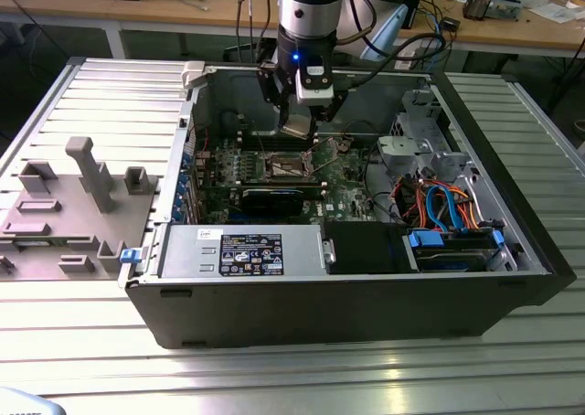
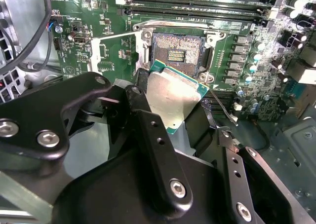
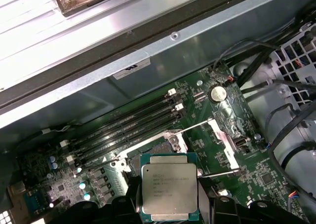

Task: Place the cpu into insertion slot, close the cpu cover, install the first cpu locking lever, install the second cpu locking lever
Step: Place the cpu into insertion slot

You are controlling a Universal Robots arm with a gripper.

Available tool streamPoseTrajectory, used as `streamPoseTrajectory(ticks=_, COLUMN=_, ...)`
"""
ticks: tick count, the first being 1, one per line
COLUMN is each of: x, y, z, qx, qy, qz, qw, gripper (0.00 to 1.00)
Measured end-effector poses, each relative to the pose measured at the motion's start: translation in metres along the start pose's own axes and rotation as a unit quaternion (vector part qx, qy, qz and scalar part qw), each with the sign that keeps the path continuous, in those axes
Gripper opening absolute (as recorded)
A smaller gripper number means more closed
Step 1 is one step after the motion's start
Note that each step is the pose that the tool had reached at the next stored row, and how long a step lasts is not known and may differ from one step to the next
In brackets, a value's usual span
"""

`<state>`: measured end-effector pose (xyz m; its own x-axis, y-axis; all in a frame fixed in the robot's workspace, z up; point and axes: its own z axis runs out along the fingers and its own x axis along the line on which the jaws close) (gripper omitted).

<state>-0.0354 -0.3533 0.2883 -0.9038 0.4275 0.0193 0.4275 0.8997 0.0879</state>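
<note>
The arm reaches down into the open computer case (image 1: 366,296), which lies on the slatted metal counter (image 1: 274,378). The jaws are clenched on the cpu (image 3: 169,187), 1 black finger (image 2: 140,88) on each of 2 opposite edges, the shiny metal top facing up toward the wrist.

In both wrist views the cpu hangs over the green motherboard (image 2: 89,17), not yet seated. The insertion slot (image 2: 180,51) lies just beyond the chip's far edge, between the jaws and the long memory slots (image 2: 197,2). The chip overlaps only the slot's near rim, and the dark centre with its contacts is bare.

The cpu's edges look turned a little against the slot's edges, so by my reading it is neither centred nor squared over the slot.

The cpu cover (image 3: 223,135) stands folded open just beside the slot, clear of the opening.
</note>
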Motion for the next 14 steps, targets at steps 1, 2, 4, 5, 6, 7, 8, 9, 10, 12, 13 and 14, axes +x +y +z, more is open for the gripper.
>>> streamPoseTrajectory(ticks=1, x=0.0000, y=0.0000, z=0.0000, qx=0.0000, qy=-0.0001, qz=0.001, qw=1.00000, gripper=0.55)
streamPoseTrajectory(ticks=2, x=0.0000, y=0.0000, z=0.0000, qx=0.0000, qy=-0.0002, qz=0.002, qw=1.00000, gripper=0.55)
streamPoseTrajectory(ticks=4, x=0.0000, y=0.0000, z=0.0001, qx=0.0000, qy=-0.0003, qz=0.003, qw=0.99999, gripper=0.55)
streamPoseTrajectory(ticks=5, x=0.0000, y=0.0000, z=0.0001, qx=-0.0001, qy=-0.0004, qz=0.004, qw=0.99999, gripper=0.55)
streamPoseTrajectory(ticks=6, x=0.0000, y=0.0000, z=0.0001, qx=-0.0001, qy=-0.0004, qz=0.005, qw=0.99999, gripper=0.55)
streamPoseTrajectory(ticks=7, x=0.0000, y=0.0000, z=0.0001, qx=-0.0001, qy=-0.0005, qz=0.005, qw=0.99999, gripper=0.55)
streamPoseTrajectory(ticks=8, x=0.0000, y=0.0000, z=0.0002, qx=-0.0001, qy=-0.0005, qz=0.006, qw=0.99998, gripper=0.55)
streamPoseTrajectory(ticks=9, x=0.0000, y=0.0000, z=0.0002, qx=-0.0001, qy=-0.0006, qz=0.007, qw=0.99998, gripper=0.55)
streamPoseTrajectory(ticks=10, x=0.0000, y=0.0000, z=0.0002, qx=-0.0001, qy=-0.0006, qz=0.007, qw=0.99997, gripper=0.55)
streamPoseTrajectory(ticks=12, x=0.0000, y=0.0000, z=0.0002, qx=-0.0001, qy=-0.0008, qz=0.009, qw=0.99996, gripper=0.55)
streamPoseTrajectory(ticks=13, x=0.0000, y=0.0000, z=0.0003, qx=-0.0002, qy=-0.0009, qz=0.010, qw=0.99995, gripper=0.55)
streamPoseTrajectory(ticks=14, x=0.0000, y=0.0000, z=0.0003, qx=-0.0002, qy=-0.0010, qz=0.011, qw=0.99994, gripper=0.55)
